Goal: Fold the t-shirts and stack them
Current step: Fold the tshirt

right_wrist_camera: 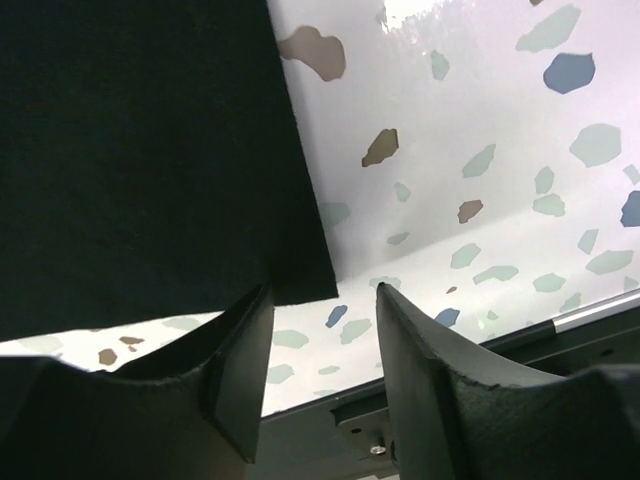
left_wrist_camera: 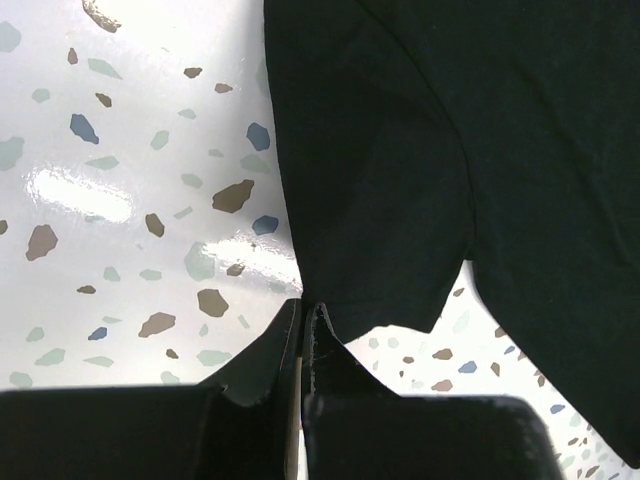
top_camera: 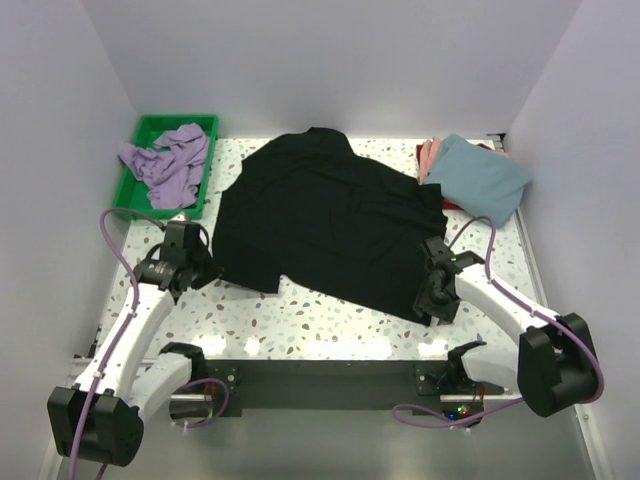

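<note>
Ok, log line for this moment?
phase: grasping black t-shirt | left gripper: shut on sleeve edge | right gripper: open, at hem corner

Black t-shirt (top_camera: 320, 220), speckled white table (top_camera: 320, 322), green tray (top_camera: 176, 119)

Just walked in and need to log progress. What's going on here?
Two robot arms are working on a black t-shirt spread out on the table. The left gripper is shut on the hem of its sleeve; the right gripper is open at the shirt's near corner, not gripping yet. A teal-blue t-shirt tops a folded pile at the far right, and a lavender t-shirt lies crumpled in the green tray.
</note>
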### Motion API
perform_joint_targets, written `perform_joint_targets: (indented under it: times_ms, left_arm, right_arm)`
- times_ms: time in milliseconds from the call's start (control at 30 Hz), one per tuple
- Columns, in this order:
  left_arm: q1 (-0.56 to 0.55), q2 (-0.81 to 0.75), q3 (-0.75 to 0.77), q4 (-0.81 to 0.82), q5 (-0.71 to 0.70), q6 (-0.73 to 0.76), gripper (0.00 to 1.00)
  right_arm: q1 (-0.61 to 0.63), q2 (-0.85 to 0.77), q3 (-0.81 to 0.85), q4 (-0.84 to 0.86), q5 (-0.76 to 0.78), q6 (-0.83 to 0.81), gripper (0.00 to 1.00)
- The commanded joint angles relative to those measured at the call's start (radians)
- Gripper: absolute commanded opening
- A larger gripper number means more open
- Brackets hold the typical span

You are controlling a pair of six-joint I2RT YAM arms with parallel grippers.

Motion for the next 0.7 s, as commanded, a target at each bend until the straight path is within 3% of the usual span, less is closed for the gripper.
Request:
perform_joint_targets:
  times_ms: [0, 433, 667]
  left_arm:
    - [0.009, -0.016, 0.020, -0.024, 0.007, 0.034, 0.00]
    - [0.011, -0.012, 0.052, -0.041, 0.001, 0.051, 0.00]
    - [0.012, -0.013, 0.049, -0.055, 0.000, 0.056, 0.00]
  right_arm:
    - [0.005, -0.002, -0.042, 0.047, 0.022, 0.051, 0.48]
    - [0.005, 0.043, -0.068, 0.140, 0.030, 0.067, 0.39]
    - [0.004, 0.067, -0.069, 0.169, 0.036, 0.059, 0.15]
